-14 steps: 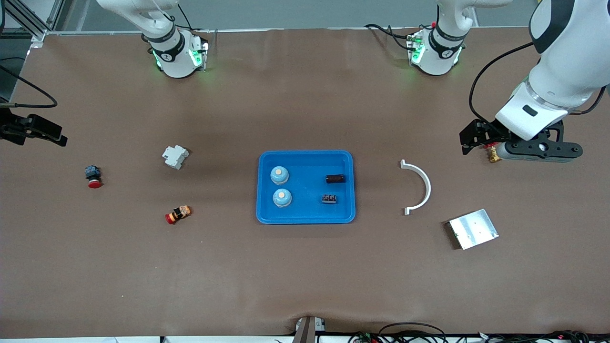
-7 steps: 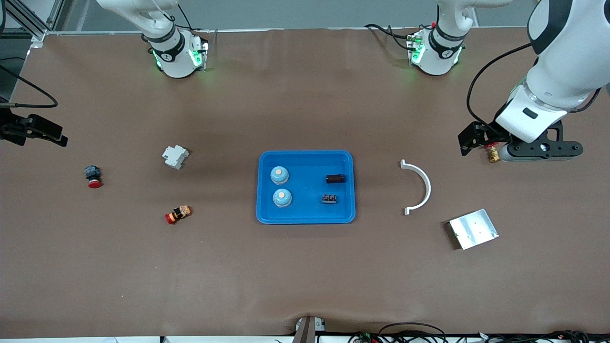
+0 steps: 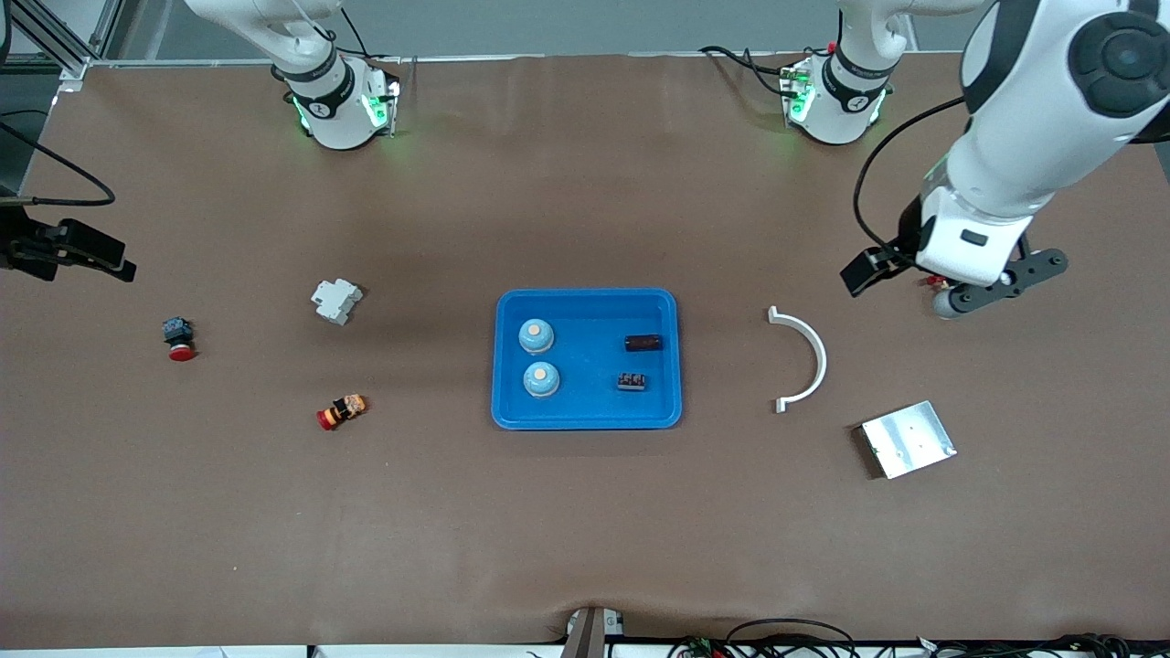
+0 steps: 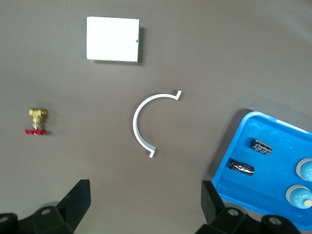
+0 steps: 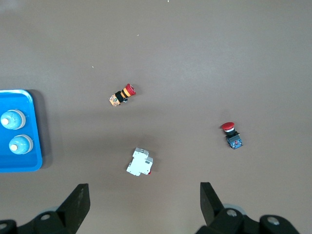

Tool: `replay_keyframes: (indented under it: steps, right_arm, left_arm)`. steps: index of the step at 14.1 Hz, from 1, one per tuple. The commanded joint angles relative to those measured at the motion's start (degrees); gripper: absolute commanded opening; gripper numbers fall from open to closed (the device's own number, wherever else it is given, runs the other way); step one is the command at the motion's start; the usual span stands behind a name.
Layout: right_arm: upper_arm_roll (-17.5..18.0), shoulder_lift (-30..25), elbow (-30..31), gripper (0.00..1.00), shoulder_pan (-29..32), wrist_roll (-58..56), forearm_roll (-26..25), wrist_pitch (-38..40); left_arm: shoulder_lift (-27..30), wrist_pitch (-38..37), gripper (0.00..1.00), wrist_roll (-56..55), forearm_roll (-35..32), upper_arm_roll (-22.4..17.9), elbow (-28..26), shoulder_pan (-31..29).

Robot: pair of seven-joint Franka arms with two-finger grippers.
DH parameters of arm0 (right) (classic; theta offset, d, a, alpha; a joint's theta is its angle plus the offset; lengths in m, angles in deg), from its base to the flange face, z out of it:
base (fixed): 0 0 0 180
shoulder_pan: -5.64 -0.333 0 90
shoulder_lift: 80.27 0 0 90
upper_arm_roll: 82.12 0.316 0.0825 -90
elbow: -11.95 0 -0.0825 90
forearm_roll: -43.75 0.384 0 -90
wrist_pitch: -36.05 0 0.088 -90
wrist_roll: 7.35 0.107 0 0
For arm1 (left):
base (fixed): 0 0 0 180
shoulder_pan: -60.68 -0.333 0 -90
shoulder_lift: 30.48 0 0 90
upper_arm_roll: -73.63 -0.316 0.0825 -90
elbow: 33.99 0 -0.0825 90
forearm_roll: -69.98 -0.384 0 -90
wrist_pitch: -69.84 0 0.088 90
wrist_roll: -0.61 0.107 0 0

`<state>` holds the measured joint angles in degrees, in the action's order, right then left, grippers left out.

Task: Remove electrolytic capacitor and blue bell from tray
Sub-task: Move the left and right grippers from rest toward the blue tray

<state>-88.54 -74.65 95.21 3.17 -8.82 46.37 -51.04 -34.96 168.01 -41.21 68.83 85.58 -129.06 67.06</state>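
A blue tray (image 3: 585,306) in the middle of the table holds two light-blue bells (image 3: 536,335) (image 3: 541,379), a black cylindrical capacitor (image 3: 643,343) and a small black ribbed part (image 3: 631,381). My left gripper (image 3: 983,291) hangs open and empty over bare table toward the left arm's end, beside a brass valve (image 3: 932,281). In the left wrist view its gap (image 4: 145,204) holds nothing, with the capacitor (image 4: 242,167) and tray (image 4: 273,195) off to one side. My right gripper (image 5: 144,202) is open and empty; the bells (image 5: 12,118) show in its view.
A white curved bracket (image 3: 804,358) and a metal plate (image 3: 908,440) lie toward the left arm's end. A white breaker (image 3: 335,300), a red-and-yellow button (image 3: 341,411) and a red button on a blue-black body (image 3: 179,338) lie toward the right arm's end.
The left arm has swung toward the tray and turned its wrist, so the gripper now hides most of the valve in the front view. The right arm has barely moved. Nothing on the table shifted.
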Motion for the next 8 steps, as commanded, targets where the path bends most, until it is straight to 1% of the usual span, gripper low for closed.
replay_keyframes:
  steps: [1,4,6,8]
  right_arm:
    - [0.18,-0.96,1.03,1.00,0.45,0.15,2.12,-0.37]
    - [0.44,0.70,1.20,1.00,-0.34,0.41,3.54,-1.07]
    - [0.45,2.02,1.46,1.00,-4.01,0.67,3.80,-1.07]
    - [0.45,2.81,2.60,1.00,-6.13,0.67,3.71,-1.77]
  left_arm:
    - [-0.35,-1.75,1.00,-7.19,-1.40,0.27,0.32,0.47]
    - [-1.32,-1.76,1.00,-11.51,-0.44,0.44,0.58,0.56]
    - [-1.76,0.43,1.00,-18.53,-1.31,0.53,0.85,2.31]
    - [-3.16,0.44,1.00,-22.50,-1.40,0.53,0.94,4.07]
